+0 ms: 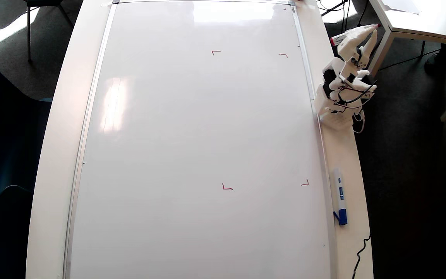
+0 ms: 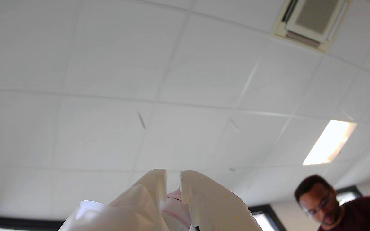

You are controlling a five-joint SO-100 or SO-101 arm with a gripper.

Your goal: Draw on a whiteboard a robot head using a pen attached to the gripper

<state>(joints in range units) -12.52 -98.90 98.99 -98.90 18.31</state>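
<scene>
White bench (image 1: 54, 128) carries big whiteboard (image 1: 192, 155), bare except four small red corner marks (image 1: 227, 187); robot head not drawn. Arm folded at right bench edge, off board. Gripper (image 1: 374, 28) points far-right, clenched on pen (image 1: 338, 39), red end showing. Blue-capped marker (image 1: 339, 195) lies right of board. Wrist view: gripper (image 2: 173, 181) faces ceiling (image 2: 140, 80), man (image 2: 332, 205) lower right.

Overhead view straight down on the whiteboard (image 1: 199, 139); wrist view up past the jaws, ceilingward.
</scene>
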